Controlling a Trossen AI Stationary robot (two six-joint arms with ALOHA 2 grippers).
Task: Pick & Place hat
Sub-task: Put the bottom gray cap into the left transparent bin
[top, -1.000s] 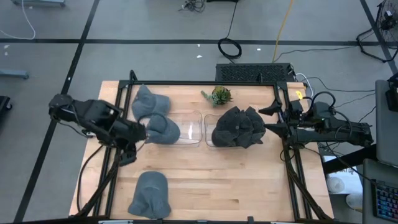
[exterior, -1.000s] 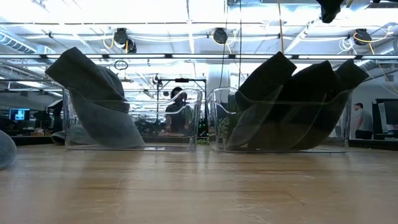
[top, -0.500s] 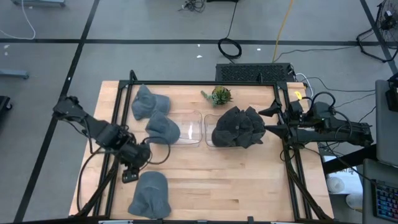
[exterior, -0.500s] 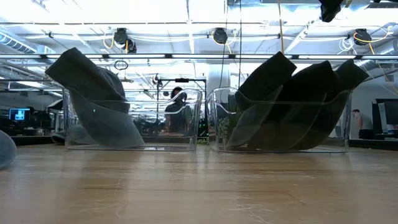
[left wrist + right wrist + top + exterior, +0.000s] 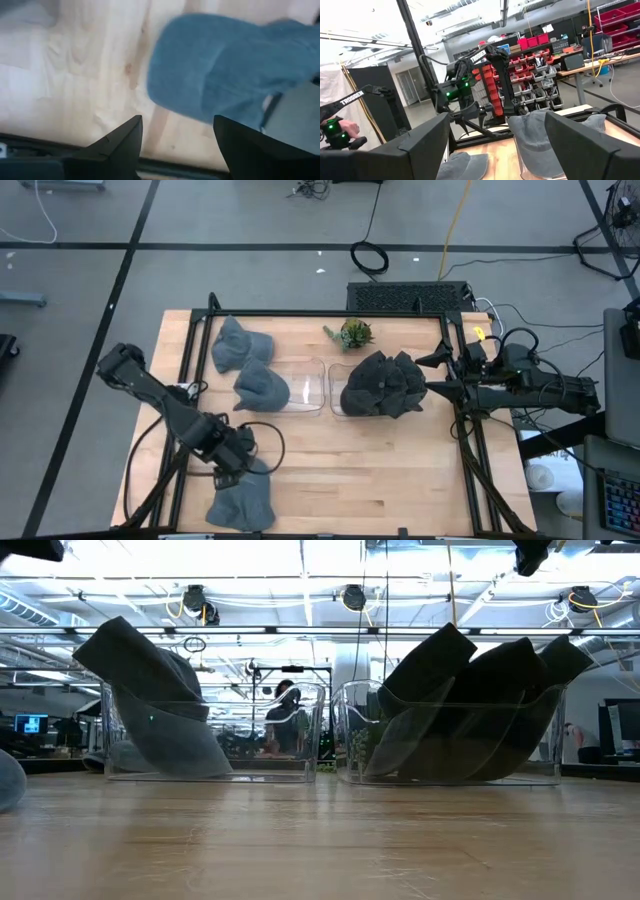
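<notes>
A grey hat (image 5: 240,498) lies flat on the table near its near-left corner; in the left wrist view this hat (image 5: 225,65) shows ahead of the fingers. My left gripper (image 5: 238,461) (image 5: 177,137) hovers open just over the hat's far edge, touching nothing. Another grey hat (image 5: 262,387) (image 5: 150,700) sits in the left clear bin, leaning over its left wall. A third grey hat (image 5: 240,345) lies on the table at far left. My right gripper (image 5: 437,375) (image 5: 495,145) waits open at the table's right edge.
The right clear bin (image 5: 343,410) (image 5: 345,740) is packed with dark hats (image 5: 382,384). A small green plant (image 5: 352,333) stands at the far edge. Black frame rails (image 5: 185,420) run along the table's left and right sides. Bare wood lies in the near middle.
My left gripper has swung from beside the left bin toward the table's near edge and now stands over the near-left hat. The hat in the left bin has stayed where it was. The right arm has kept still.
</notes>
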